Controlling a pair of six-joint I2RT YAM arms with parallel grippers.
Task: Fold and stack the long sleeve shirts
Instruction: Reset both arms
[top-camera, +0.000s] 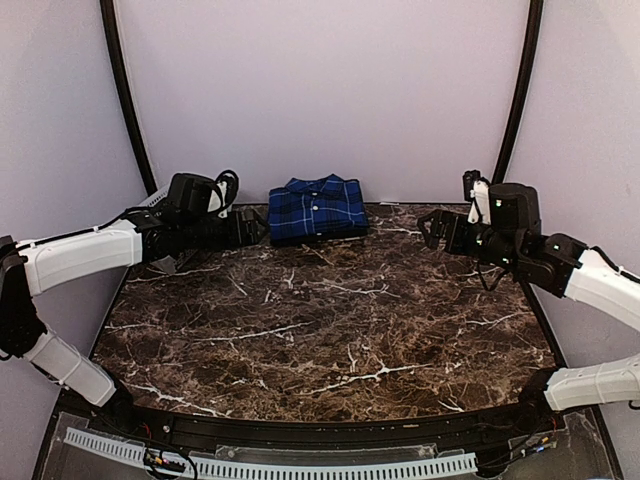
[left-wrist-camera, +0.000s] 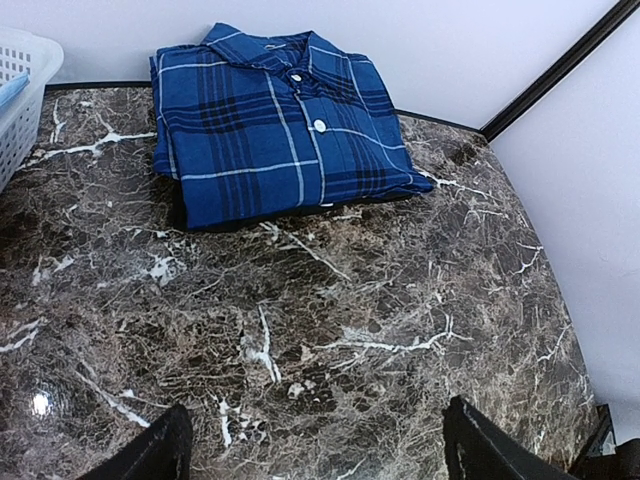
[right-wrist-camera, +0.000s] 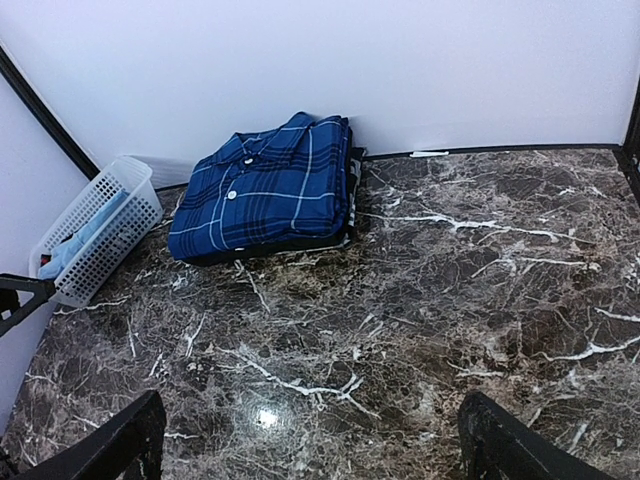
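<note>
Fingers of the left gripper (top-camera: 252, 228) stand spread wide, empty, by the counter's (top-camera: 320, 330) far edge, just left of the plaid shirt (top-camera: 317, 208). It lies folded atop the black shirt (right-wrist-camera: 262, 249) at that edge's middle. The right gripper (top-camera: 430, 228), likewise spread and empty, hangs toward the far right corner.
</note>
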